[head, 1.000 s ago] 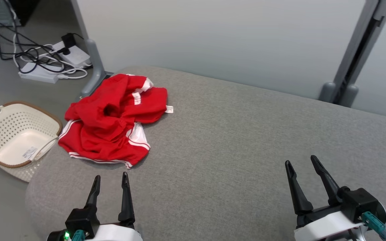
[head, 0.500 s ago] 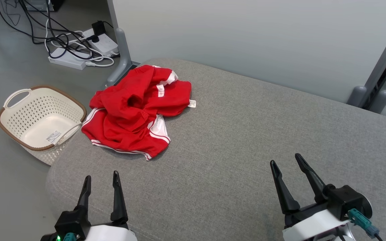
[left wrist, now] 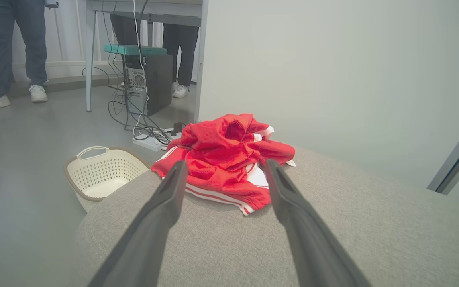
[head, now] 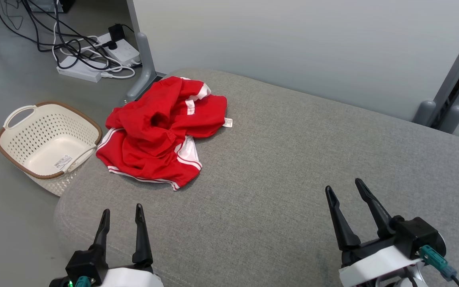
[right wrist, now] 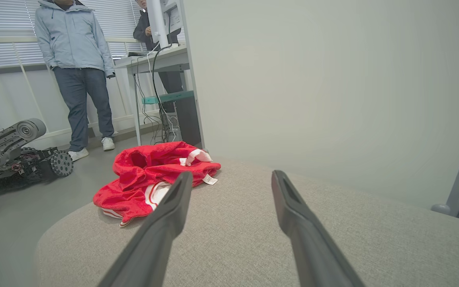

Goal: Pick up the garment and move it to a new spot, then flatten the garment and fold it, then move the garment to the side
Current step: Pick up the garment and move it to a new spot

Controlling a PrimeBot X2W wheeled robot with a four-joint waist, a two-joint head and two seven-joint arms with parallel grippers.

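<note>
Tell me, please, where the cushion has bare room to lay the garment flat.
The cushion is bare from the red garment across to the right gripper, and in front of the left gripper. Its far-left corner, beside the basket, is crowded by the garment.

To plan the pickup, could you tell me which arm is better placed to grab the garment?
Probably the left: the left gripper, open, faces the garment nearby; the right gripper is farther off.

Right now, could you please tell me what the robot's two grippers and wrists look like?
The left gripper and the right gripper each have two long, tapering black fingers on a black block, fixed to a white wrist shell. A teal plug sits at each wrist, the right one with a dark cable; a green light glows beside the left one.
</note>
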